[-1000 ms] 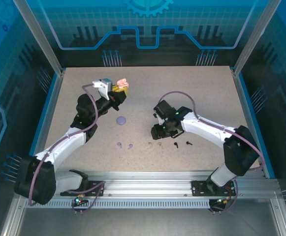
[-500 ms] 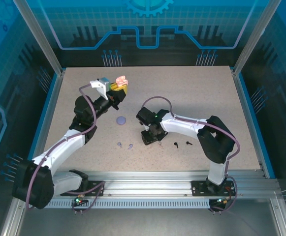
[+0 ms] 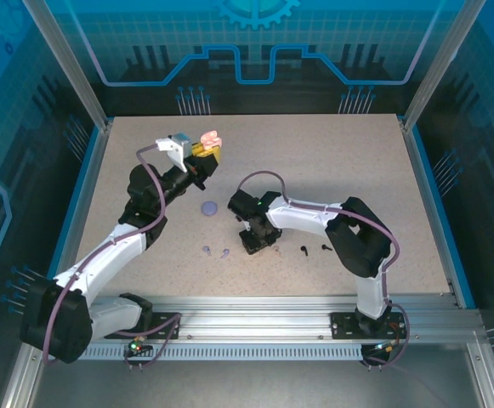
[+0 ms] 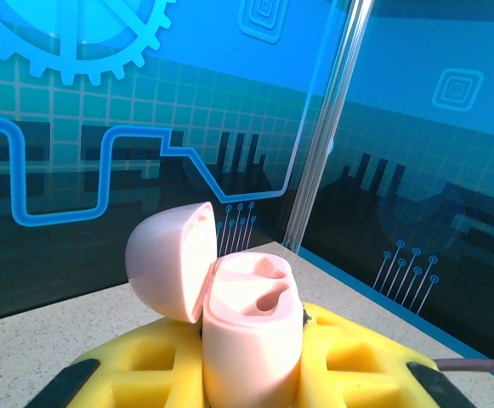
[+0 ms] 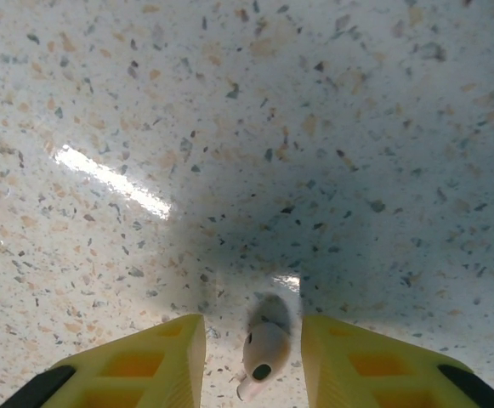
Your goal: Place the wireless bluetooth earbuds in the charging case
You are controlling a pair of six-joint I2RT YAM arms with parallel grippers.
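My left gripper (image 4: 251,378) is shut on a pink charging case (image 4: 251,336), its yellow fingers (image 4: 144,374) pressed against both sides. The case stands upright with its lid (image 4: 170,259) swung open, and both sockets look empty. From above, that case (image 3: 211,138) is held over the back of the table, left of centre. My right gripper (image 5: 253,361) is open, low over the table, and straddles a pink earbud (image 5: 265,347) lying flat. There is a gap on each side of the earbud. Two lilac earbuds (image 3: 206,249) and two black earbuds (image 3: 303,250) lie in a row near the front.
A round lilac case (image 3: 209,206) sits on the speckled table (image 3: 340,161) between the two arms. Blue walls and metal posts (image 3: 98,119) frame the table's edges. The right arm (image 3: 315,217) stretches leftward across the front middle.
The right gripper has swung left and come down over the pink earbud. Its jaws have drawn closer together. The left gripper and its pink case have barely moved.
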